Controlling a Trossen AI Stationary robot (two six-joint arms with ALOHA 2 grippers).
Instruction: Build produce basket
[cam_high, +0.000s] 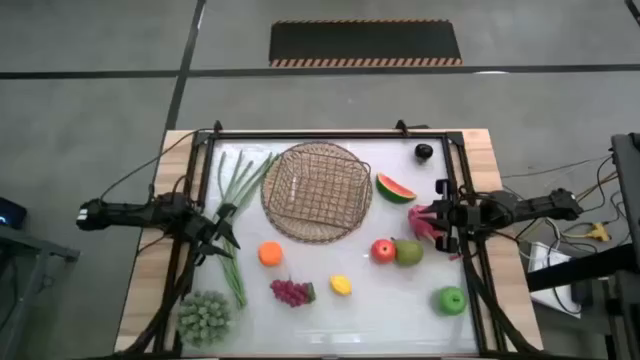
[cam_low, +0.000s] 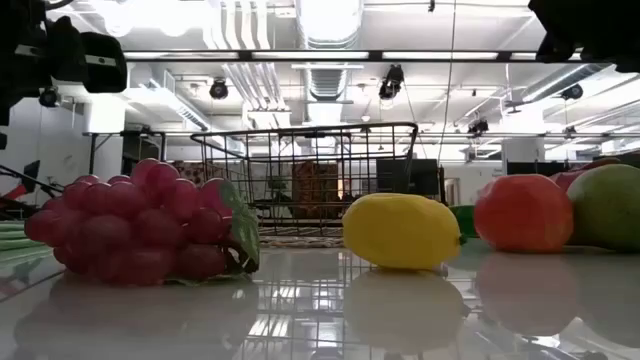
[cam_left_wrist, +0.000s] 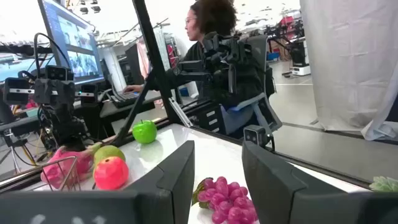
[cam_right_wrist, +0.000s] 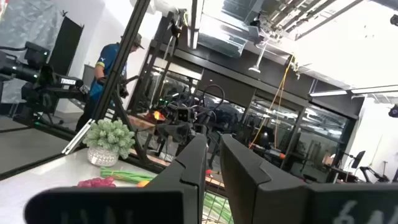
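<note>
Basket (cam_high: 317, 190): rectangular dark wire, on a round tan woven mat, upper middle of the table, nothing inside it.
Left gripper (cam_high: 222, 238): at the basket's 8 o'clock, over the long green stalks (cam_high: 233, 200). Fingers (cam_left_wrist: 179, 177) stand partly apart; whether they grasp anything cannot be told.
Right gripper (cam_high: 432, 222): at the basket's 3 o'clock, above the pink dragon fruit (cam_high: 423, 222). Fingers (cam_right_wrist: 194, 163) nearly closed with a thin gap; they do not grip the fruit.
Produce near the basket: watermelon slice (cam_high: 394, 187) just beside the rim at 3 o'clock; orange (cam_high: 270, 254) at 7 o'clock.
Produce farther off: red apple (cam_high: 383, 250) touching the pear (cam_high: 408, 252) at 4 o'clock; purple grapes (cam_high: 291, 292) and lemon (cam_high: 341, 285) at 6 o'clock; green apple (cam_high: 452, 299) at 5 o'clock, well apart.
Other items: pale green bushy cluster (cam_high: 204, 317) at the lower left corner; small black object (cam_high: 424, 152) at the upper right.
Obstruction: in the low view, grapes and lemon stand in front of the basket.
Surface: glossy white top (cam_high: 390, 310), reflective, on a wooden table (cam_high: 490, 165) with a black frame.
Room: grey floor, hazard-edged black mat (cam_high: 365, 43); a seated person (cam_left_wrist: 217, 50) at monitors beyond the table.
</note>
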